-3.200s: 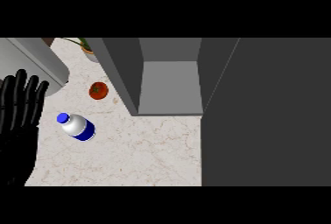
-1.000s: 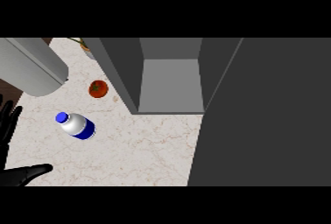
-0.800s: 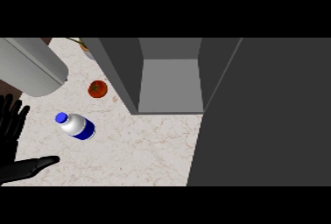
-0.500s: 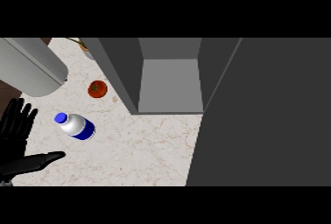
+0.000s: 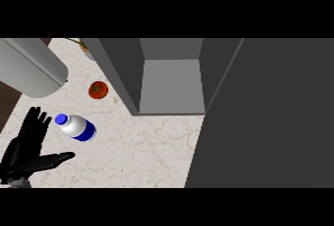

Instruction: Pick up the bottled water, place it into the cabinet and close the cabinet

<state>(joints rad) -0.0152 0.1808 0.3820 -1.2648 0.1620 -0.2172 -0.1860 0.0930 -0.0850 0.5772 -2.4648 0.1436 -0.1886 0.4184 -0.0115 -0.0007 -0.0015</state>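
A bottled water [image 5: 77, 127] with a white body, blue cap and blue band stood upright on the pale marble counter, cap pointing up. To its right, apart from it, the grey cabinet [image 5: 171, 84] stood open, its interior bare.

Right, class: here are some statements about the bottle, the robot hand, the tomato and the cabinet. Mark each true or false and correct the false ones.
1. The bottled water is inside the cabinet. False: it is on the counter, outside it.
2. The left robot hand is open, beside the bottle. True.
3. The cabinet is closed. False: its inside shows.
4. A tomato lies beyond the bottle. True.
5. The hand grips the bottle. False: they are apart.
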